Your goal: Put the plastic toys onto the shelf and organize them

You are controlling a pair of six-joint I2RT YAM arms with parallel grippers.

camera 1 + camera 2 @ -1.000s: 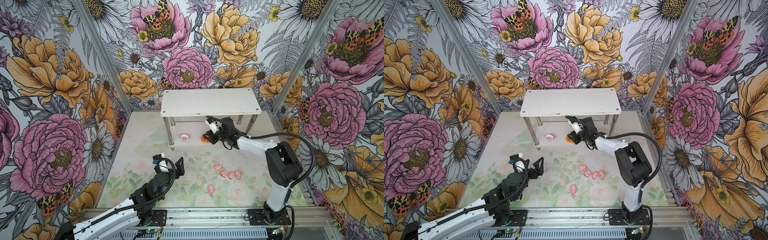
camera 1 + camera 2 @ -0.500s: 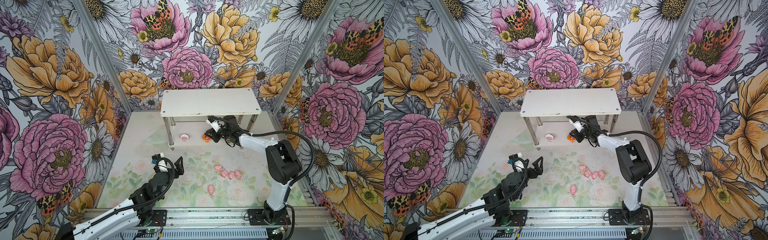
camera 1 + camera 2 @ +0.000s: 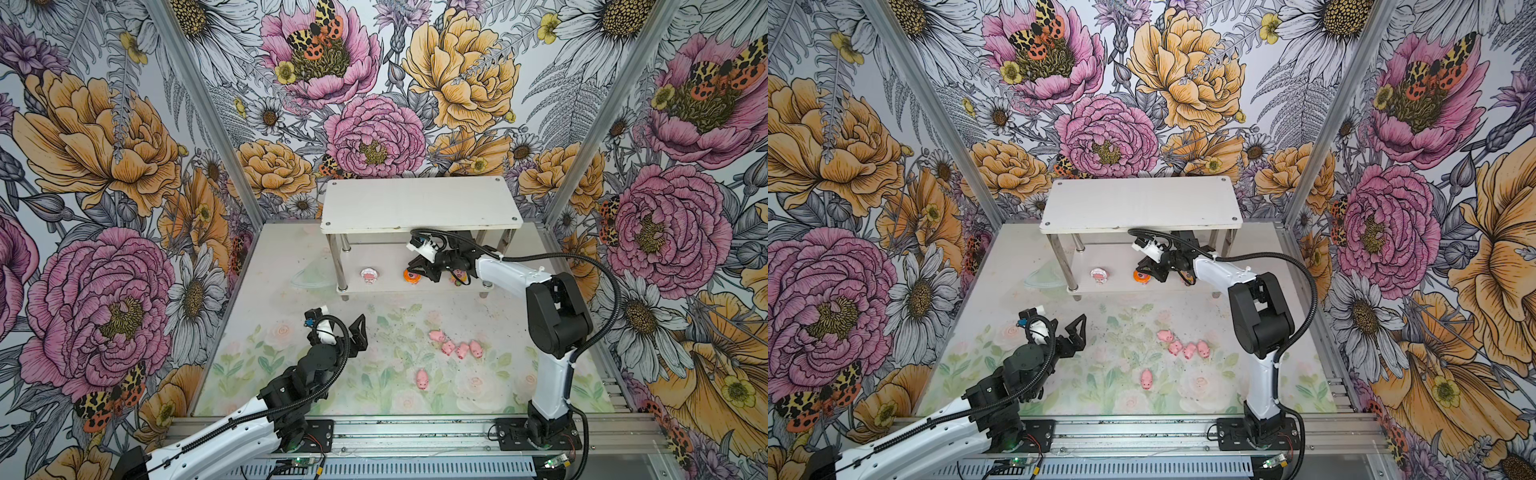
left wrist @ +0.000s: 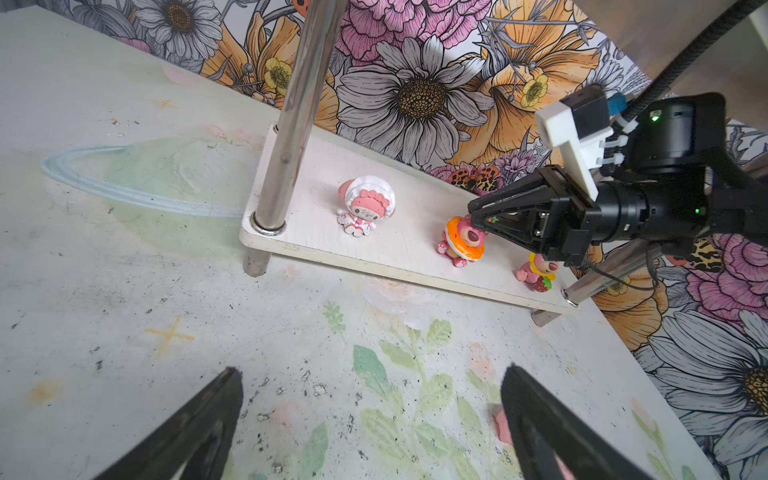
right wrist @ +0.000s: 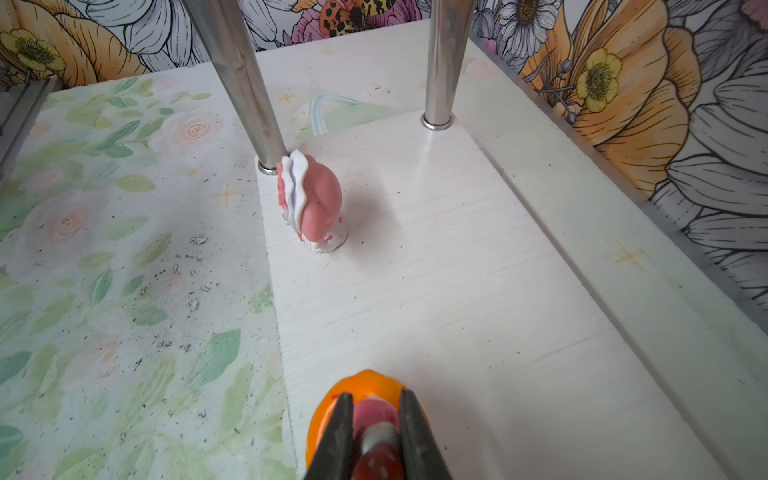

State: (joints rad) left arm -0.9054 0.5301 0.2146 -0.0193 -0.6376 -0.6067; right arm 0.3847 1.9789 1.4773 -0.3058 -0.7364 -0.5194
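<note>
Under the top board of the shelf, the right gripper was closed narrow, its tapered black fingers pinching the pink head of the orange-ringed toy. That glossy figure, a pink bear in a doughnut-shaped ring, stood with its feet on the lower board, about midway along the front edge. Both boards were flat white rectangles with a faint grain, carried on four round polished metal legs, with a screw head at each corner of the top one. Near the leg at the left end of the lower board, as both top views showed it, sat the white-frilled toy, smooth and rounded under a scalloped bonnet. Toward the right end, partly behind the gripper, stood the yellow-ringed toy with a small red strawberry at its feet.

Out on the table, a matte sheet printed with pale roses and green leaves and flecked with dark specks, five small pink pigs lay well apart from the shelf. Four were bunched in a short curved row, and a lone pig lay nearer the ribbed metal front rail. The left gripper hung over the left part of the table, its wedge-shaped black fingers spread wide.
</note>
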